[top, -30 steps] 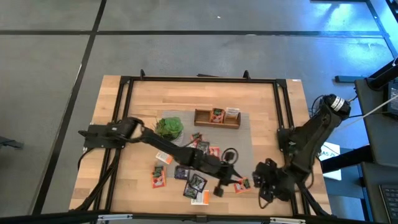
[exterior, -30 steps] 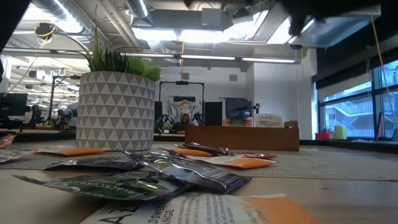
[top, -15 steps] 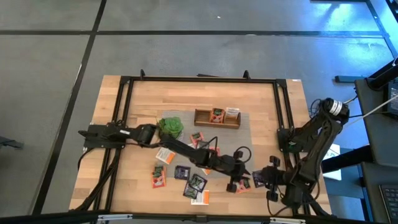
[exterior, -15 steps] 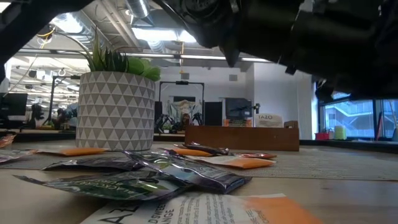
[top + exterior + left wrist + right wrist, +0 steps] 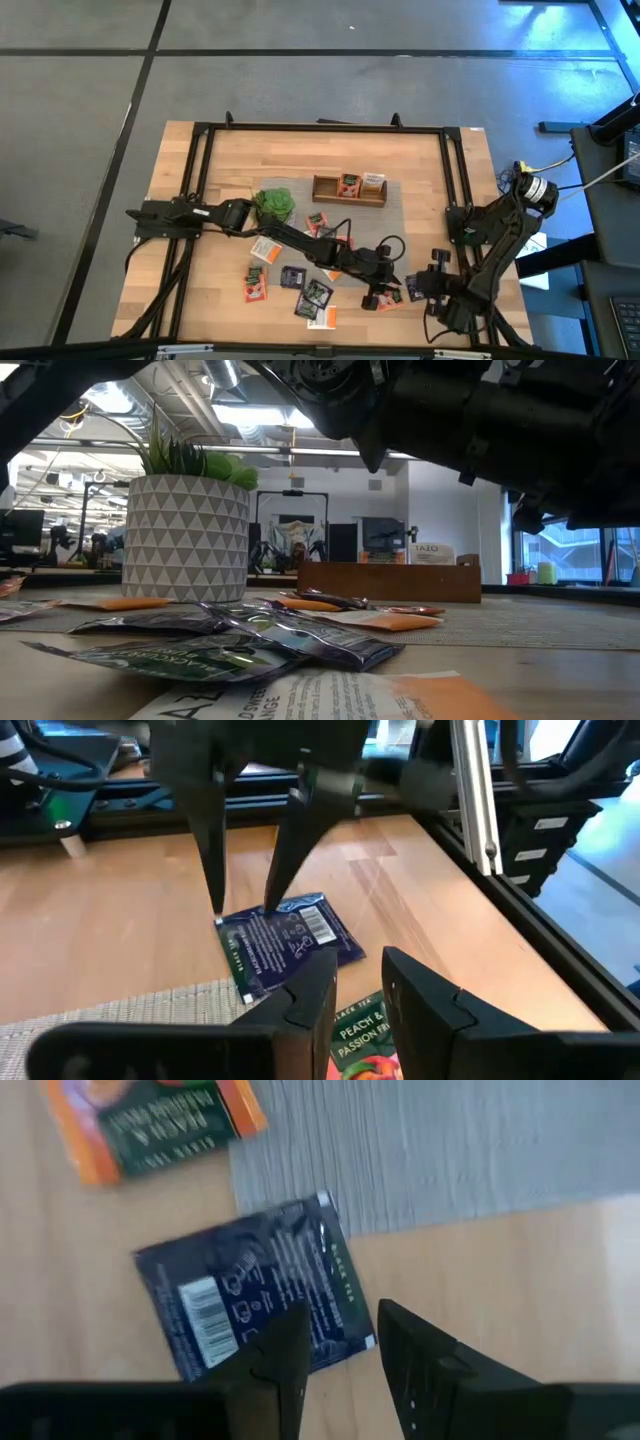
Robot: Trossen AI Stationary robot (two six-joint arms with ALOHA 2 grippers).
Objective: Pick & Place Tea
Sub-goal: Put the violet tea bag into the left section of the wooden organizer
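Dark blue tea sachet (image 5: 255, 1315) lying flat on bare wood at the near right of the table (image 5: 420, 160), label side down, barcode and small print uppermost, just off the edge of the grey mat (image 5: 440, 1150). Right gripper (image 5: 335, 1355) directly above it, fingers apart and empty, tips just above the foil. Left gripper (image 5: 360, 990) close beside, fingers likewise apart and empty, over an orange sachet (image 5: 365, 1040) reading "PEACH & PASSION FR…". Likely handling: very light, thin, flexible and slick foil; prone to sliding or buckling, so best pinched at one edge or corner. Remaining sachets (image 5: 300, 280) scattered across the near middle; two stand in the wooden box (image 5: 350, 190) at the far side, one reading "TAZO" in the low view.
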